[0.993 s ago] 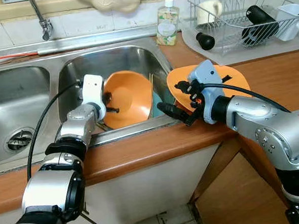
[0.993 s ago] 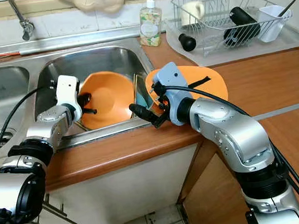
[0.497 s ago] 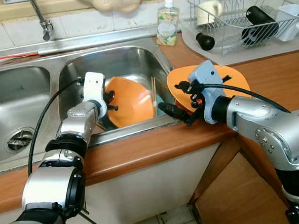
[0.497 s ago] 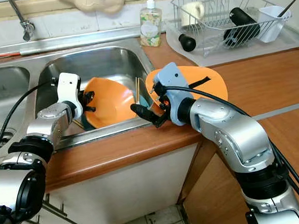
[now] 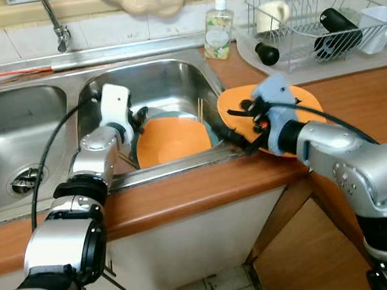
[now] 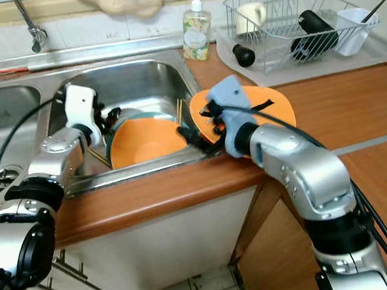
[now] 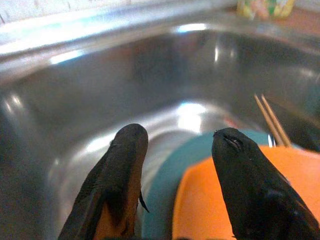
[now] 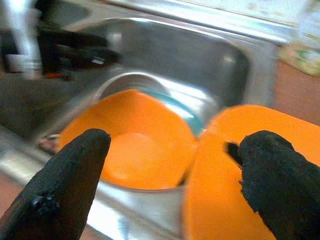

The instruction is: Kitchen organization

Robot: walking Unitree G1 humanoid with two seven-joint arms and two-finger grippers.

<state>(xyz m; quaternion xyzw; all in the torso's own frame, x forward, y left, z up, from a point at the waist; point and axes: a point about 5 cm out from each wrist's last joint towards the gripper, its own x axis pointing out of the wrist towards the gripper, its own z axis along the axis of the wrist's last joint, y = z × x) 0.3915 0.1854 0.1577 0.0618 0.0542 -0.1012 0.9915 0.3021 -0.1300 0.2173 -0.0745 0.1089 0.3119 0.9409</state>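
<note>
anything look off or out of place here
The orange plate on the counter juts past the edge of the sink by the right gripper. An orange bowl sits tilted on teal dishes in the sink.

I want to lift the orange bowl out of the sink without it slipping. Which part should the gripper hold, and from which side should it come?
Probably the orange bowl's thin rim on its left, coming from above: it lies mouth-up on a teal dish, and the open left gripper is already beside that edge.

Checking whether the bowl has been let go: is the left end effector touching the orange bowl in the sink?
Cannot tell. In the left wrist view the open left end effector overlaps the orange bowl, but no plain contact or gap shows.
</note>
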